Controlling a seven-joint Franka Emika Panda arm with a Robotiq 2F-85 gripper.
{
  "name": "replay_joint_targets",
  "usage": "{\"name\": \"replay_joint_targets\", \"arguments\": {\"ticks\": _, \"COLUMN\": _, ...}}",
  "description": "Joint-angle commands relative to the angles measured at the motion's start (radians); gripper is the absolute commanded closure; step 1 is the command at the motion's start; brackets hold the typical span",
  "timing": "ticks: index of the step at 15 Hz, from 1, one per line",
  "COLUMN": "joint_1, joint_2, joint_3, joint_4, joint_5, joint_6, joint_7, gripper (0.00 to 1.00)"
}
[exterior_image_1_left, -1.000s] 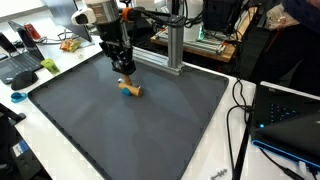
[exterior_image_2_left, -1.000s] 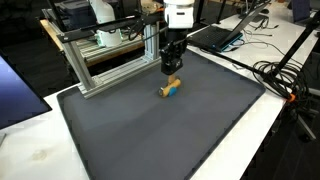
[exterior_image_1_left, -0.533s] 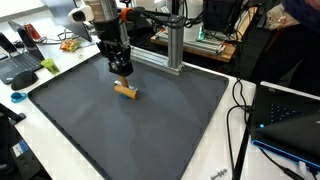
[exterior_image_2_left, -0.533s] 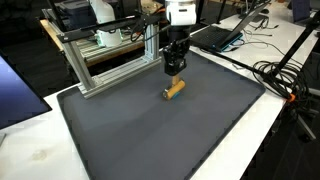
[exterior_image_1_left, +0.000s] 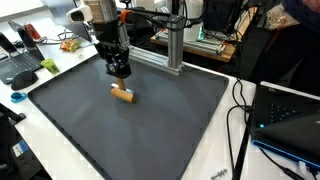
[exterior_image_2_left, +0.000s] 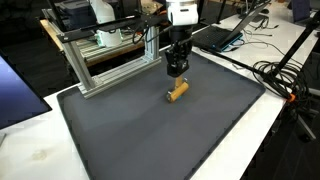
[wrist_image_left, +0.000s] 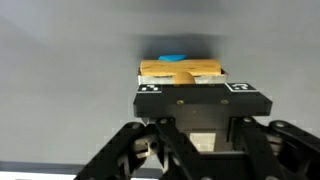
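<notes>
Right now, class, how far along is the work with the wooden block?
Done: the wooden block is held in the gripper's jaws. In hand: the gripper keeps its jaws closed on it. Left: perhaps a release and a retreat; the gripper still holds the block.

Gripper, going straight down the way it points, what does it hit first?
Probably the dark mat, with the tan wooden block held in the gripper's jaws, though depth is hard to judge.
</notes>
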Motion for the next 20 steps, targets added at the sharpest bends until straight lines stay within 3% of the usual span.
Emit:
{"name": "replay_joint_targets", "arguments": {"ticks": 1, "joint_1": 0.0, "joint_2": 0.033, "joint_3": 0.004, "joint_4": -0.001, "joint_5": 0.006, "joint_6": 0.03, "joint_7": 0.004, "gripper": 0.78}}
{"name": "replay_joint_targets", "arguments": {"ticks": 9, "joint_1": -0.005, "joint_2": 0.038, "joint_3": 0.009, "joint_4": -0.002, "joint_5": 0.017, "joint_6": 0.053, "joint_7": 0.001, "gripper": 0.78}}
{"name": "replay_joint_targets", "arguments": {"ticks": 15, "joint_1": -0.041, "joint_2": 0.024, "joint_3": 0.05, "joint_4": 0.021, "joint_5": 0.117, "joint_6": -0.084, "joint_7": -0.075, "gripper": 0.78}}
{"name": "replay_joint_targets", "arguments": {"ticks": 20, "joint_1": -0.063, "joint_2": 0.018, "joint_3": 0.066, "joint_4": 0.021, "joint_5": 0.178, "joint_6": -0.078, "joint_7": -0.14, "gripper": 0.78}}
